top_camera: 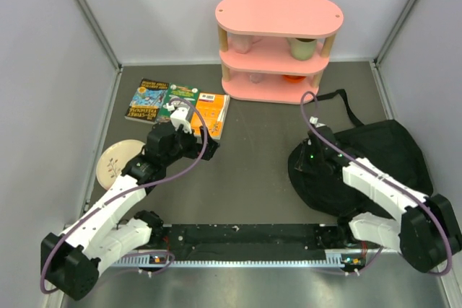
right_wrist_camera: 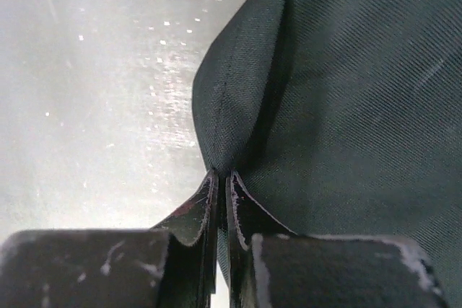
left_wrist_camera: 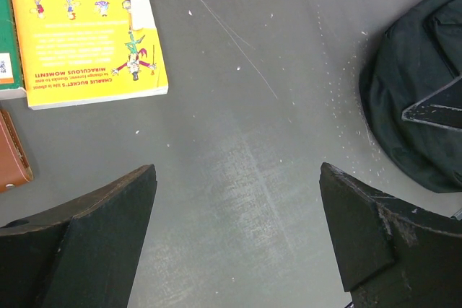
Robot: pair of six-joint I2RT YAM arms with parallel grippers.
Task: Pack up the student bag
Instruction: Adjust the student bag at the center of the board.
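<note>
The black fabric student bag [top_camera: 375, 160] lies slumped at the right of the table, its strap [top_camera: 346, 102] trailing toward the shelf. My right gripper [top_camera: 312, 151] is shut on a fold of the bag's left edge; in the right wrist view the jaws [right_wrist_camera: 221, 175] pinch the black cloth [right_wrist_camera: 346, 106]. My left gripper [top_camera: 182, 115] is open and empty over the bare table near three books [top_camera: 177, 106]. In the left wrist view its fingers [left_wrist_camera: 108, 214] stand wide apart, with the yellow book [left_wrist_camera: 86, 27] at upper left and the bag [left_wrist_camera: 419, 91] at right.
A pink three-tier shelf [top_camera: 278, 45] with cups stands at the back. A cream plate [top_camera: 119, 160] lies at the left by the left arm. A brown leather thing [left_wrist_camera: 13, 153] shows at the left edge of the left wrist view. Grey walls enclose the table.
</note>
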